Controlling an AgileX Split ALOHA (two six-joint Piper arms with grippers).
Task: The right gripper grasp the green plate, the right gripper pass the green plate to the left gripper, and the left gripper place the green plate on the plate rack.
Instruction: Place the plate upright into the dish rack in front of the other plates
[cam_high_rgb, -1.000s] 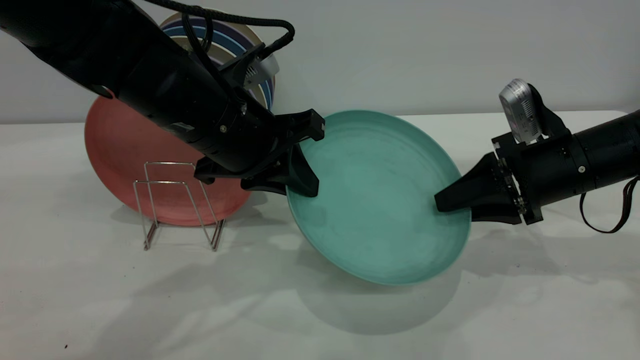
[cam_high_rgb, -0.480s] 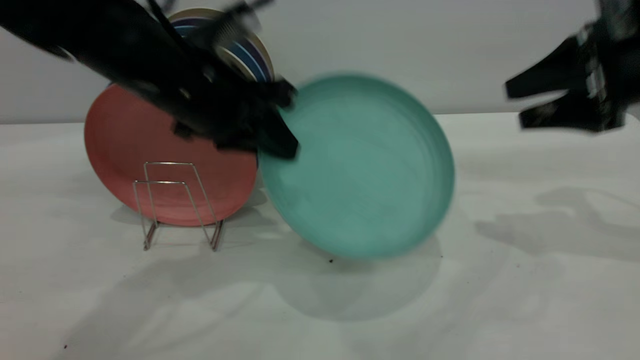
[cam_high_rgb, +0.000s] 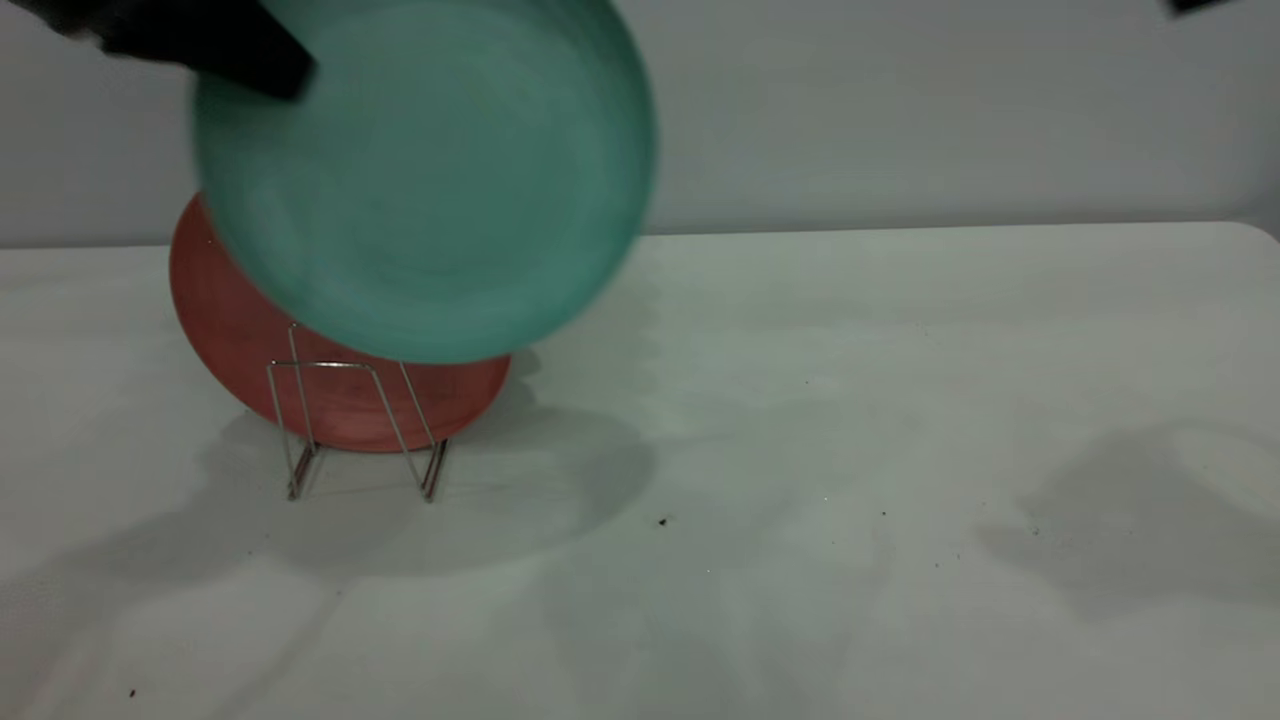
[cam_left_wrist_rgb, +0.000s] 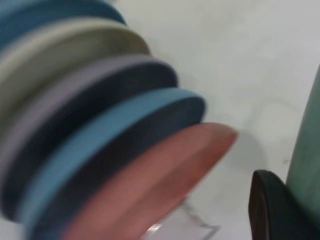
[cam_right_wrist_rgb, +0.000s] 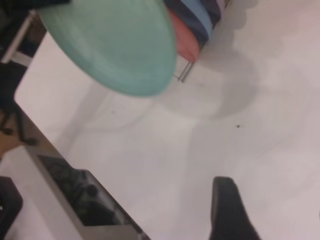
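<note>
- Your left end effector (cam_high_rgb: 255, 60) pinches the green plate (cam_high_rgb: 425, 175) by its rim, up near the bench's far-left corner.
- Green plate hangs in the air, tilted, above the plate rack (cam_high_rgb: 355, 425); not seated in it.
- A salmon-pink plate (cam_high_rgb: 240, 350) stands in the rack behind the front wire loops; blue plates (cam_left_wrist_rgb: 115, 135) stacked behind it.
- Your right end effector (cam_right_wrist_rgb: 227, 210) sits high over the bench (cam_high_rgb: 850, 450), well apart from the plate; one finger shows, but the gripper is open.

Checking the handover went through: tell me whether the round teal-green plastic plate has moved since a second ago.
Yes. The teal-green plate has gone up and left, now overlapping the salmon-pink plate above the silver wire rack.
</note>
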